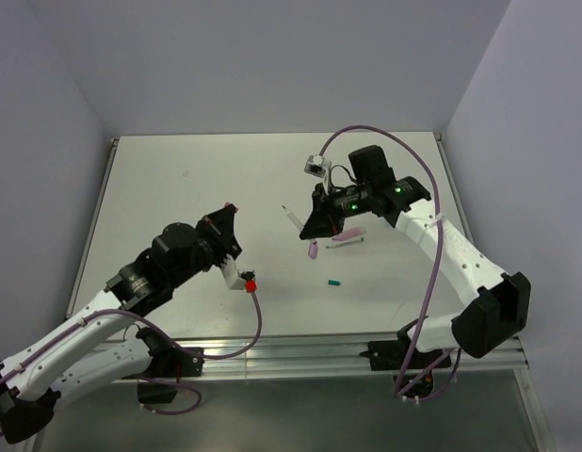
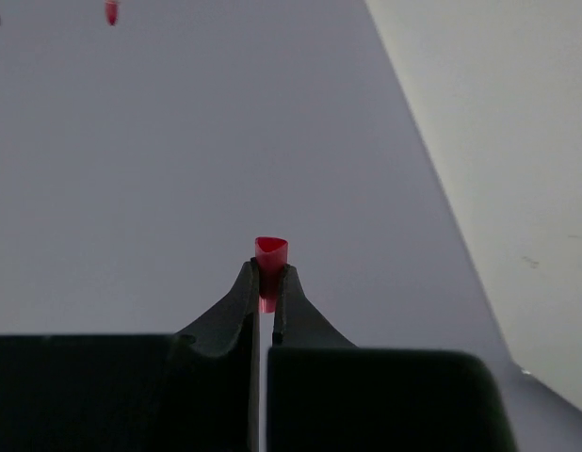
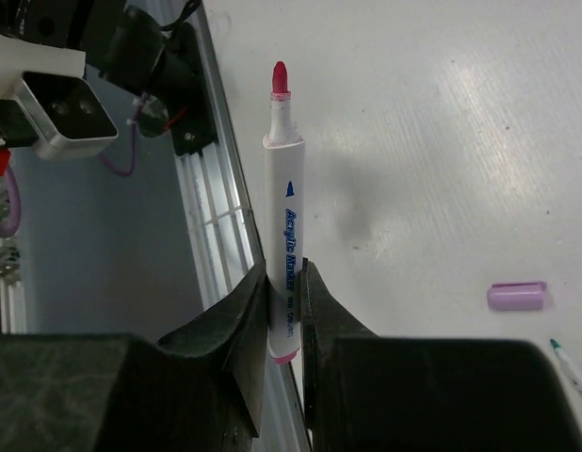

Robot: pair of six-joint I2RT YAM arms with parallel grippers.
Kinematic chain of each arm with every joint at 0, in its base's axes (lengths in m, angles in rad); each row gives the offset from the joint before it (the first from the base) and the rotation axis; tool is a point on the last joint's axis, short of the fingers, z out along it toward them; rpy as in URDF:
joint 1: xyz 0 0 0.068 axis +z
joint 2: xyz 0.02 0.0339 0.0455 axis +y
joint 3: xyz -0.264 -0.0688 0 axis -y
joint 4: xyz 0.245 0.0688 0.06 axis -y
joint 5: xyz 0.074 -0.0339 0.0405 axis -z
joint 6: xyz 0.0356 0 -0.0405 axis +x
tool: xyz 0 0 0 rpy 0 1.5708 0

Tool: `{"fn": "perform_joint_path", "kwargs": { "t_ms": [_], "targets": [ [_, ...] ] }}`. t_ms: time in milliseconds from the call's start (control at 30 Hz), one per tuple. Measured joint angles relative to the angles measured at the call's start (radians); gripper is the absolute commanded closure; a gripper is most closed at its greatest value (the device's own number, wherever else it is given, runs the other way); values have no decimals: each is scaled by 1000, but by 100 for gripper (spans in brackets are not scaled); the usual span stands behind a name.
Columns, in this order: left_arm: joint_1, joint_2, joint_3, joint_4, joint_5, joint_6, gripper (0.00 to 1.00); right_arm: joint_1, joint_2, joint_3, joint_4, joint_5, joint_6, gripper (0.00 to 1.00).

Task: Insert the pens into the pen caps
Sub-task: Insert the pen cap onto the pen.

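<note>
Left wrist: red pen cap (image 2: 270,252) pinched between left end effector (image 2: 266,278) tips, poking beyond them.

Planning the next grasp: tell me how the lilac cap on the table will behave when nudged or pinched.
The lilac cap lies on its side on the table, a short tube, so a sideways nudge might well roll it. It looks like stiff, smooth plastic: likely to keep its shape but perhaps slip from a pincer.

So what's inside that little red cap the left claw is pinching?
The red cap shows an empty-looking open mouth; its lower end is hidden between the fingers of the left gripper.
</note>
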Motion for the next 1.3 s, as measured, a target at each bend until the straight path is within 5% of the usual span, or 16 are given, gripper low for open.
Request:
{"fn": "perform_joint_path", "kwargs": {
  "t_ms": [233, 533, 1300],
  "targets": [
    [-2, -79, -140, 241, 3, 164, 100, 175, -59, 0, 7, 263, -32, 100],
    [-43, -60, -156, 308, 14, 209, 100, 267, -30, 52, 6, 460, -31, 100],
    [-114, -44, -155, 337, 18, 210, 100, 328, 10, 126, -14, 455, -34, 100]
  ]
}}
